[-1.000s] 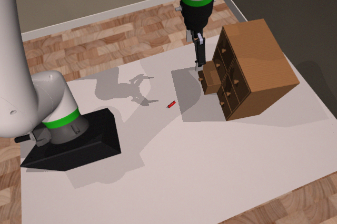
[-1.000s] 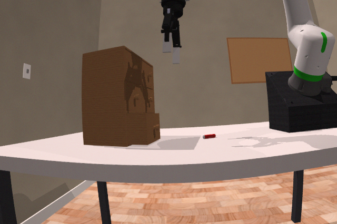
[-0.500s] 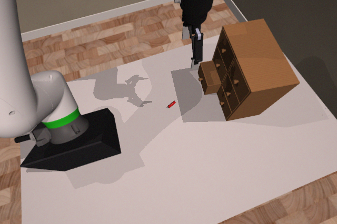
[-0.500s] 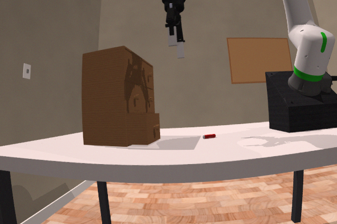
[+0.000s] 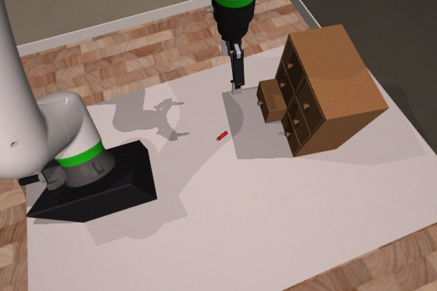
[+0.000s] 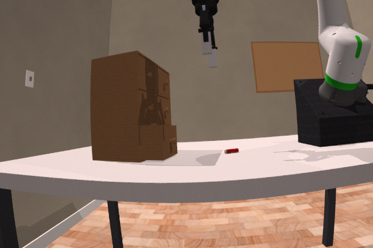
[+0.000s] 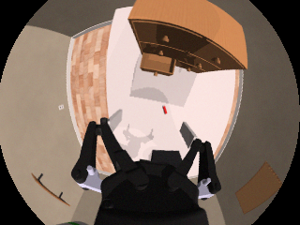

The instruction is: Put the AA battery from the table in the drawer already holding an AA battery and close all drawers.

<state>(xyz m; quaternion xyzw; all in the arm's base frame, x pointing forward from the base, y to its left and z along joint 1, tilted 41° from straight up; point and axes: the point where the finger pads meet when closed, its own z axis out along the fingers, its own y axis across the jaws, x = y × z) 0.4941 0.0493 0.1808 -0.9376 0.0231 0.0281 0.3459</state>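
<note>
The chest (image 5: 339,69) is warm brown wood, darker on its drawer fronts. The battery (image 5: 222,135) is red with a grey tip. The table (image 5: 246,217) is plain white on black legs (image 6: 116,224). The arm (image 5: 21,111) is white with green bands, on a black base (image 5: 141,188). The gripper (image 5: 237,91) is black with pale grey pads. The floor (image 5: 123,58) is patchwork tan wood blocks; the walls are drab olive-grey.

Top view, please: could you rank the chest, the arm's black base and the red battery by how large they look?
1. Chest
2. Black base, nearly as large and nearer the camera, so unsure
3. AA battery, by far the smallest
</note>
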